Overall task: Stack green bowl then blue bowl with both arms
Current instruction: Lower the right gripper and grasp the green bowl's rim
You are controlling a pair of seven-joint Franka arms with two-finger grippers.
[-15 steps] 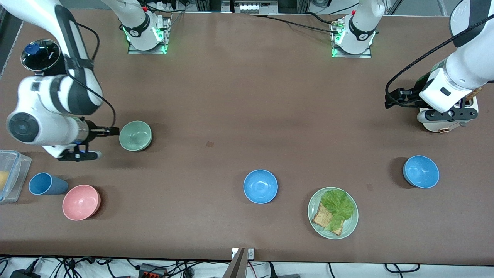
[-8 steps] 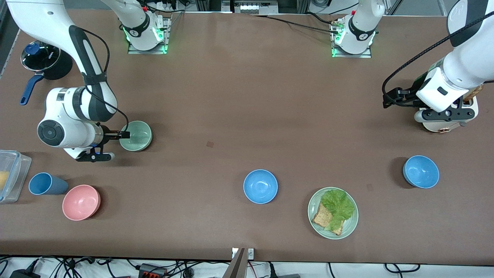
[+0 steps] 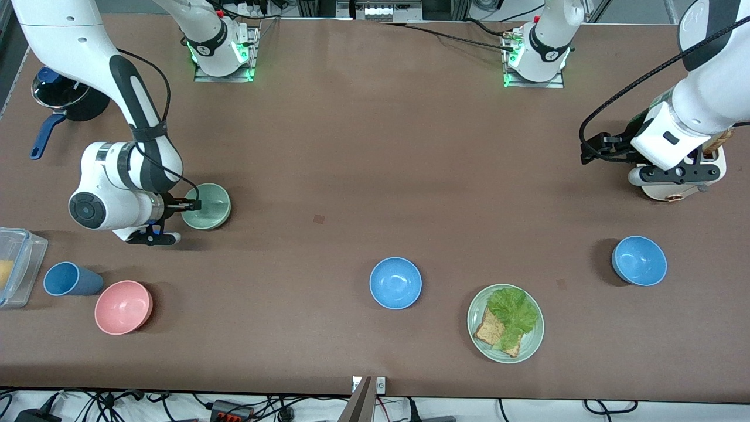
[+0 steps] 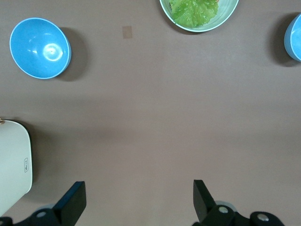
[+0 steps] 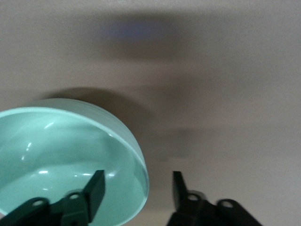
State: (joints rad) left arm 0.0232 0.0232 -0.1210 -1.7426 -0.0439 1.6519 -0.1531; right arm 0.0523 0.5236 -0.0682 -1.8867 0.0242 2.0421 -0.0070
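Note:
The green bowl (image 3: 208,206) stands upright on the table toward the right arm's end. My right gripper (image 3: 193,204) is low at the bowl's rim and open. In the right wrist view (image 5: 136,190) one finger (image 5: 94,193) is inside the green bowl (image 5: 56,160) and the other is outside the rim. One blue bowl (image 3: 395,282) sits mid-table, nearer the front camera. A second blue bowl (image 3: 639,260) sits toward the left arm's end. My left gripper (image 3: 674,174) waits open and empty above bare table (image 4: 137,202); its wrist view shows both blue bowls (image 4: 40,47) (image 4: 294,30).
A pale-green plate (image 3: 534,343) with bread and lettuce lies between the blue bowls. A pink bowl (image 3: 123,307), dark blue cup (image 3: 70,279) and clear container (image 3: 14,266) sit near the right arm's end. A lidded pot (image 3: 64,97) is farther back. A white appliance (image 3: 679,189) stands under the left hand.
My right gripper has moved from beside the green bowl onto its rim, and the right arm has swung in over it. The left arm shifted only slightly. The bowls have not moved.

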